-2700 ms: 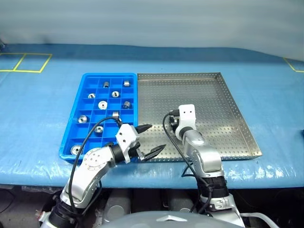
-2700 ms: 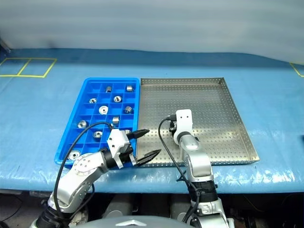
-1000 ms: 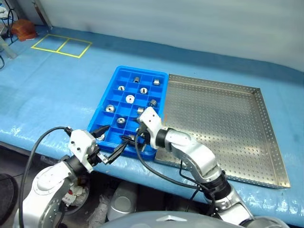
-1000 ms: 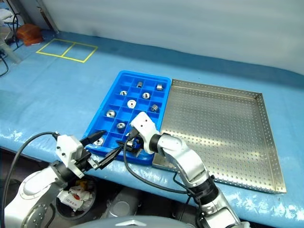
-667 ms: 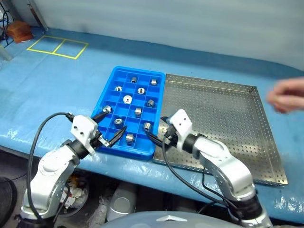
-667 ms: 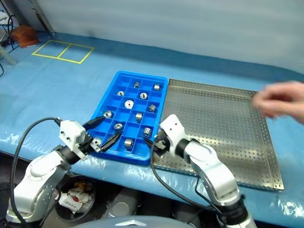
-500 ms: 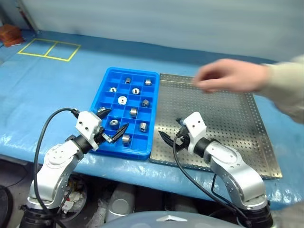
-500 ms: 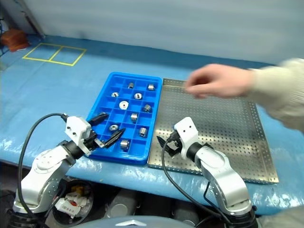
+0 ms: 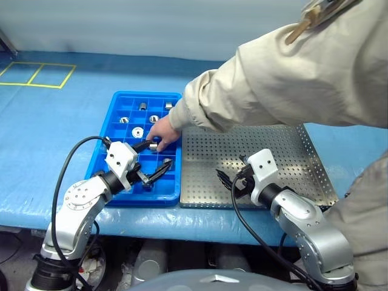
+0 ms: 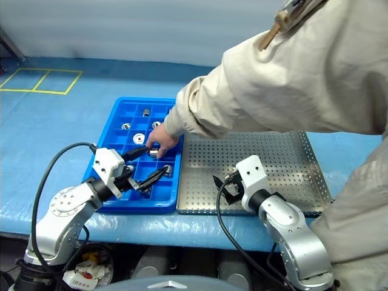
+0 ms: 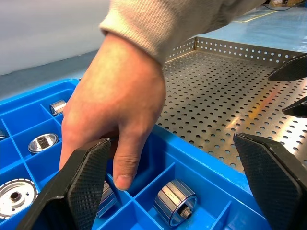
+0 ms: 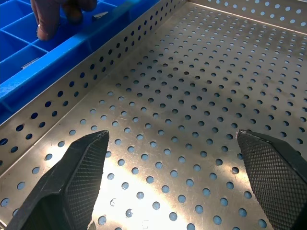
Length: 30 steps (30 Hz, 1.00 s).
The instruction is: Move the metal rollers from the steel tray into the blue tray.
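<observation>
The metal rollers (image 11: 175, 201) lie in the compartments of the blue tray (image 9: 100, 159), which sits on the counter (image 9: 48, 133) against the left rim of the steel tray (image 9: 260, 151). The left gripper (image 9: 153, 162) hangs over the blue tray's near edge, fingers (image 11: 88, 177) spread wide and holding nothing, one roller between them. A person's hand (image 9: 162, 133) reaches into a compartment just beyond. The right gripper (image 9: 225, 180) hovers over the steel tray's near-left corner, fingers (image 12: 84, 167) wide apart and holding nothing.

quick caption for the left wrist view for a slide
A person's hand reaches into the blue tray beside a metal roller.
</observation>
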Tool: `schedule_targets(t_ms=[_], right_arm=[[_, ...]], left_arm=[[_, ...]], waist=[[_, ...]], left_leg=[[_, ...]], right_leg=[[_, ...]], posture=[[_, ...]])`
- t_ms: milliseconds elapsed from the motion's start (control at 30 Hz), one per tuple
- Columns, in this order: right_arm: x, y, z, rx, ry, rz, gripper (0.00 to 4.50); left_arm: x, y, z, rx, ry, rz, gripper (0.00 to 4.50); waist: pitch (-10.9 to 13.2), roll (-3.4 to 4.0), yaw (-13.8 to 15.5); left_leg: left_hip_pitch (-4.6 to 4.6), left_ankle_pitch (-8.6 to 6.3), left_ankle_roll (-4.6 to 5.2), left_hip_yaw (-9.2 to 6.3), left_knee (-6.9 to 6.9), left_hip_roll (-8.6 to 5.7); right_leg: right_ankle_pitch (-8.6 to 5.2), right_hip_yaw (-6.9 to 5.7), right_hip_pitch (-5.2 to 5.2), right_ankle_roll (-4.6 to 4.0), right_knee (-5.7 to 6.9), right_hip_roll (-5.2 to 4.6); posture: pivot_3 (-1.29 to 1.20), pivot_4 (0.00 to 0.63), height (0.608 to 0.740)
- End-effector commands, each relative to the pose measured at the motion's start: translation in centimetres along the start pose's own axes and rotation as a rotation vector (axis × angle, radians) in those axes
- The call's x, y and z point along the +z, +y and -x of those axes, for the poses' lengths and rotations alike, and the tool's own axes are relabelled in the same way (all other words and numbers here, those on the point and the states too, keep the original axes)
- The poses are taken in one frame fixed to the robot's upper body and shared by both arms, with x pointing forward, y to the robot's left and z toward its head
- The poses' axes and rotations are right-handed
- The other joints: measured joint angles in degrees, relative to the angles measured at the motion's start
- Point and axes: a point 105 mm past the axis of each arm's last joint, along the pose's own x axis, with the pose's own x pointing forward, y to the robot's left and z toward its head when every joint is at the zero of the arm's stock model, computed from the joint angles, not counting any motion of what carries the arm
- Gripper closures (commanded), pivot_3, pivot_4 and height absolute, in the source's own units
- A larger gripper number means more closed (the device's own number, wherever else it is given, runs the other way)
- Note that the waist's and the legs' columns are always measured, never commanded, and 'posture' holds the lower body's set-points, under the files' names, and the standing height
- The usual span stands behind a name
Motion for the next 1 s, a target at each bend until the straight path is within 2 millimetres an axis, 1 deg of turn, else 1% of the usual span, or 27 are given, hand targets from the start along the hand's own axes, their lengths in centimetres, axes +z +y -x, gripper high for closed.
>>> schedule_targets(t_ms=[33,1000], right_arm=[[1.17,-0.06,0.11,-0.002,-0.049,0.016,0.02],[0.86,-0.12,0.25,-0.008,-0.031,0.014,0.02]], left_arm=[[0.88,0.04,0.3,0.002,-0.033,-0.026,0.0],[0.69,-0.41,-0.04,-0.021,-0.039,-0.011,0.0]], waist=[[0.0,0.0,0.0],[0.0,0.0,0.1]], left_leg=[[0.0,0.0,0.0,0.0,0.0,0.0],[0.0,0.0,0.02,0.0,0.05,0.0]], right_leg=[[0.0,0.0,0.0,0.0,0.0,0.0],[0.01,0.02,0.01,0.02,0.03,0.0]], posture=[[0.2,0.15,0.74],[0.18,0.15,0.74]])
